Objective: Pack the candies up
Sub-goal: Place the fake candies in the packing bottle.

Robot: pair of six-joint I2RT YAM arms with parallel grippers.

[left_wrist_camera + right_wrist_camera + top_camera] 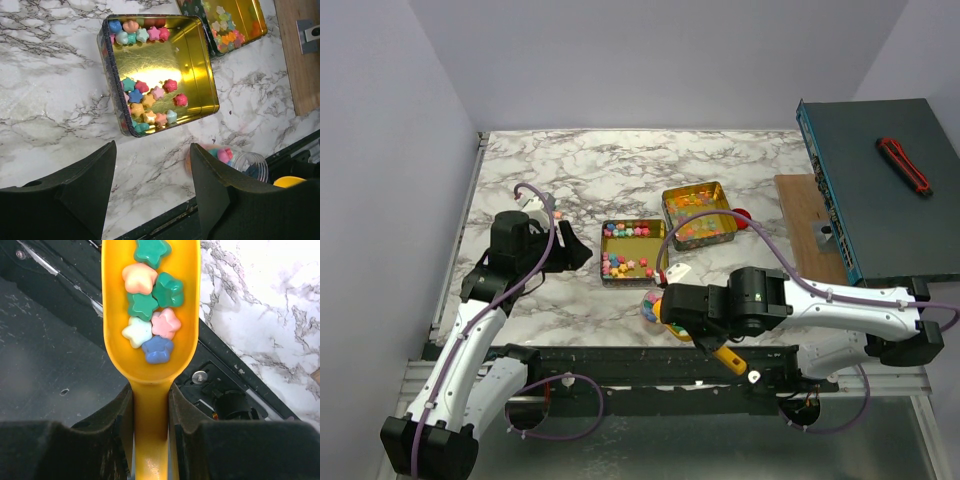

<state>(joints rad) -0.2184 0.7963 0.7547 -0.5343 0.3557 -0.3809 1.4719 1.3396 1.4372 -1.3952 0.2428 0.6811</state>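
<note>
The candies are small star shapes in pastel and bright colours. Several lie in the near gold tin (633,252), which also shows in the left wrist view (165,65) with its candies (150,102). More fill the far tin (698,215) (235,25). A clear jar (651,308) (245,162) holds some candies. My right gripper (150,405) is shut on the handle of the yellow scoop (150,365) (730,358), which carries several candies (150,295) over the black front rail. My left gripper (152,170) (572,252) is open and empty, left of the near tin.
A red cap (744,214) lies right of the far tin. A wooden board (810,225) and a dark blue box (880,180) with a red-and-black tool (904,164) stand at the right. The black rail (620,365) runs along the table's front edge.
</note>
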